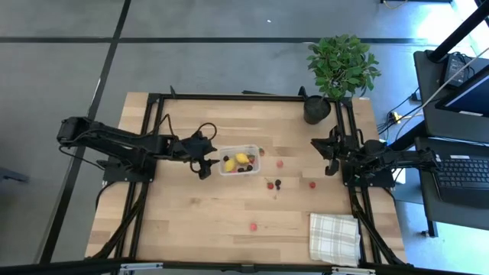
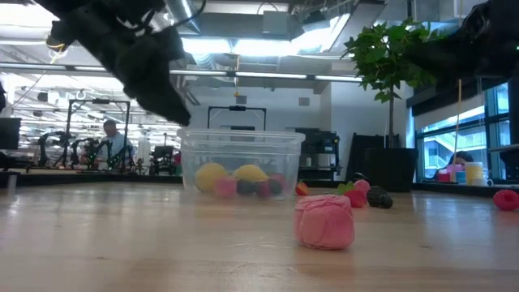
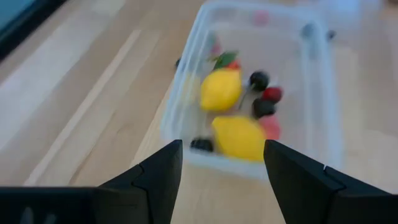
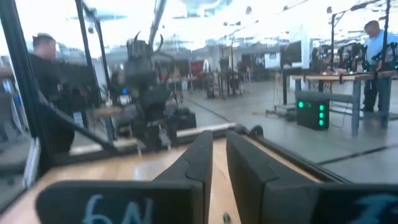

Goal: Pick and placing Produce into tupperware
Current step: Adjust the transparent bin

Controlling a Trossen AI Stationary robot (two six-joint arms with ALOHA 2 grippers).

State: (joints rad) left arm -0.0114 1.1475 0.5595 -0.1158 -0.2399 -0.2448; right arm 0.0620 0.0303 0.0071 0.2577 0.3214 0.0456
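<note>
Just beside the small clear plastic rectangular tupperware (image 1: pixel 239 161), holding two yellow lemon-shaped pieces (image 3: pixel 221 89), the left gripper (image 1: pixel 205 164) is held released and empty, while the right gripper (image 1: pixel 327 156) is kept clenched on nothing.

potted plant (image 1: pixel 336 72), checked cloth (image 1: pixel 334 238), wooden table (image 1: pixel 191 221)

The left arm reaches in from the table's left side, its left gripper (image 1: pixel 205 163) raised above the table with fingers (image 3: pixel 158 180) spread and empty; the right gripper (image 1: pixel 327 156) waits closed at the table's right edge.
</note>
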